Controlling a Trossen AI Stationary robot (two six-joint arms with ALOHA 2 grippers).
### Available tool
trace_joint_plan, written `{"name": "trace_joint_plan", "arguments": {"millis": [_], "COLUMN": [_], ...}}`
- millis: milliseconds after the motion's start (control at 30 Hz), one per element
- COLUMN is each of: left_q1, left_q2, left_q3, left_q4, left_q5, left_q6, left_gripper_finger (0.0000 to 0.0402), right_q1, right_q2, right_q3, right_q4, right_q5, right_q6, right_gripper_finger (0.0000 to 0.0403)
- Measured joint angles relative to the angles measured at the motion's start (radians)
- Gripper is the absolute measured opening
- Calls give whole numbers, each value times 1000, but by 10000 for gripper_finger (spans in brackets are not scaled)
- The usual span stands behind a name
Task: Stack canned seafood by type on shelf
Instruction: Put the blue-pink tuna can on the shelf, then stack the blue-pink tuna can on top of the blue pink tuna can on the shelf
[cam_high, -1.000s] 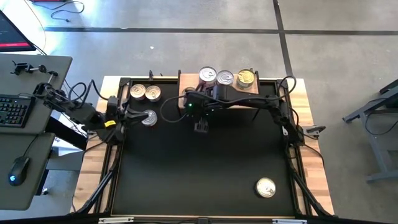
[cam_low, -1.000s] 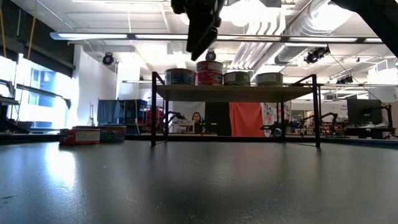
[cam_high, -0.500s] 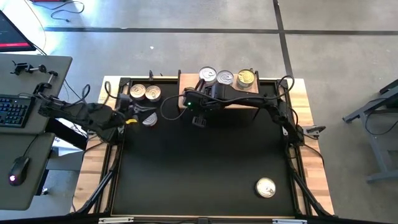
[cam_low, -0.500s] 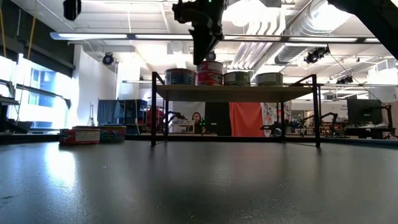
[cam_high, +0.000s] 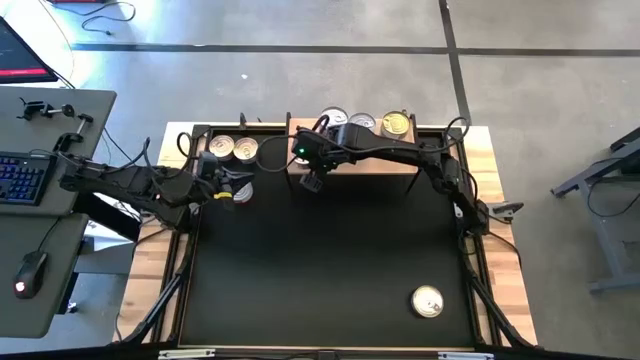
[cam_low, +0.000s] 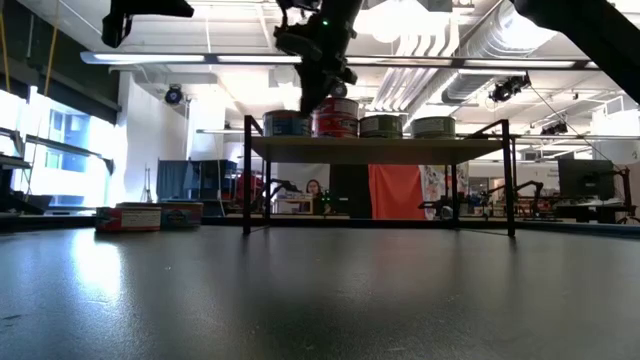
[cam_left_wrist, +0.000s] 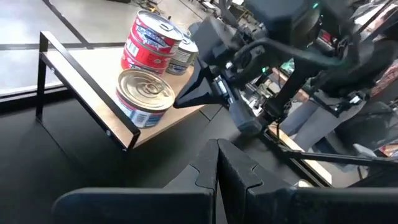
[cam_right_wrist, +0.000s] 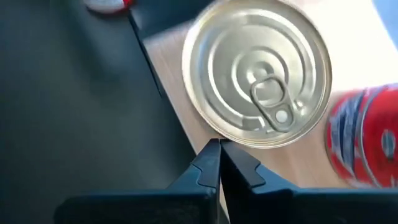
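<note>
Canned seafood (cam_high: 396, 125) is seen lined up on the shelf (cam_low: 375, 148) at the black table's (cam_high: 320, 270) far edge; one tin (cam_high: 427, 301) lies near its front right corner. Both the right gripper (cam_high: 311, 184) and left gripper (cam_high: 232, 193) are closed, empty.

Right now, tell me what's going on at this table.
Canned seafood is being sorted onto the wooden shelf. The right gripper hangs shut and empty at the shelf's left end, beside a silver-lidded can and a stack of red-labelled cans. The left gripper, also shut and holding nothing, is near two gold-lidded cans on the black table. One more can sits alone at the table's near right.
</note>
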Motion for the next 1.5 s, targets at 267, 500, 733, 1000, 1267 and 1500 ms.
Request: {"name": "trace_joint_plan", "arguments": {"millis": [267, 500, 733, 1000, 1267, 1500], "left_q1": [31, 55, 92, 370, 881, 1056], "left_q2": [1, 3, 3, 84, 436, 753], "left_q3": [0, 0, 0, 96, 115, 135], "left_q4": [-40, -68, -70, -130, -372, -163], "left_q5": [50, 61, 62, 285, 551, 586], "left_q6": [0, 1, 2, 209, 452, 516], "left_gripper_finger": [0, 0, 0, 0, 0, 0], "right_q1": [-21, -49, -69, -68, -67, -28], "right_q2": [22, 26, 18, -130, -191, -197], "right_q3": [0, 0, 34, 30, 29, 25], "right_q4": [42, 81, 74, 10, -112, -115], "right_q5": [5, 63, 65, 27, 52, 90], "right_q6": [2, 26, 36, 28, 54, 71], "right_gripper_finger": [0, 0, 0, 0, 0, 0]}}
